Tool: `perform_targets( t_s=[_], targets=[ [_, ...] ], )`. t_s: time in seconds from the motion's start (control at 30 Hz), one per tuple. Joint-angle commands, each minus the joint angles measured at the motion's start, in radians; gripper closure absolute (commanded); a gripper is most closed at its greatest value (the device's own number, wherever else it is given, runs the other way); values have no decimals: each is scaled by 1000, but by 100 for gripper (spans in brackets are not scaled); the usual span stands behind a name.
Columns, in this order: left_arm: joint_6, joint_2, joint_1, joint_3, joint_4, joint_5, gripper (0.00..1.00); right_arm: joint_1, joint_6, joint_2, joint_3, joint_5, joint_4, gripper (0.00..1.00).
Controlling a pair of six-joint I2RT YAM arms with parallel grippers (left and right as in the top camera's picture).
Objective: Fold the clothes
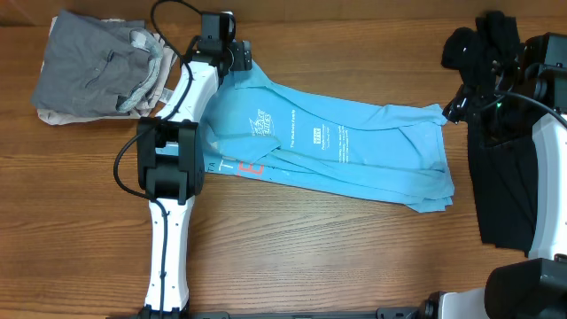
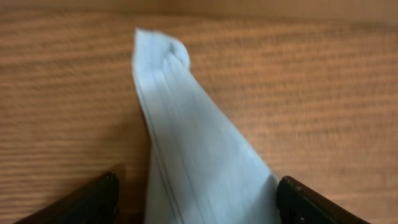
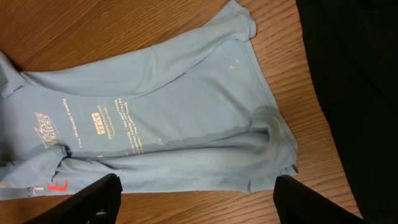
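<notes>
While the blue shirt lies lengthwise-folded on the table, the left gripper straddles its corner, jaws released; the right gripper hangs spread above the opposite end. Likely next: pinch ends, fold across.

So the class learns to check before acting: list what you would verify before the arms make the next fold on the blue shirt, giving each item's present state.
1. Open left tool: ok.
2. Corner of blue shirt inside left tool's gap: ok, not gripped.
3. Open right tool: ok.
4. Shirt smooth: not ok, bunched at the end near the black garment.
5. Shirt apart from grey pile: ok.
6. Shirt apart from black garment: ok, table shows between.
</notes>
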Motion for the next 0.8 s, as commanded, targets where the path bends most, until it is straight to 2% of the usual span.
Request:
perform_targets(
  t_s=[0.0,0.2,0.37,0.53,0.63,0.77],
  targets=[
    [-30,32,13,6,39,-34,16,5,-8,-3,-1,-2,-1,18],
    [-34,64,14,6,92,-33,21,5,-8,-3,-1,-2,-7,18],
    [-35,95,14,6,106,-33,31,5,-8,-3,-1,-2,-9,18],
    [-58,95,14,6,156,-40,67,5,-8,-3,-1,-2,-10,18],
    [-122,94,15,9,169,-56,80,5,-8,-3,-1,-2,-13,17],
    [-114,86,15,51,139,-61,90,5,-8,-3,-1,-2,-8,18]
  ],
)
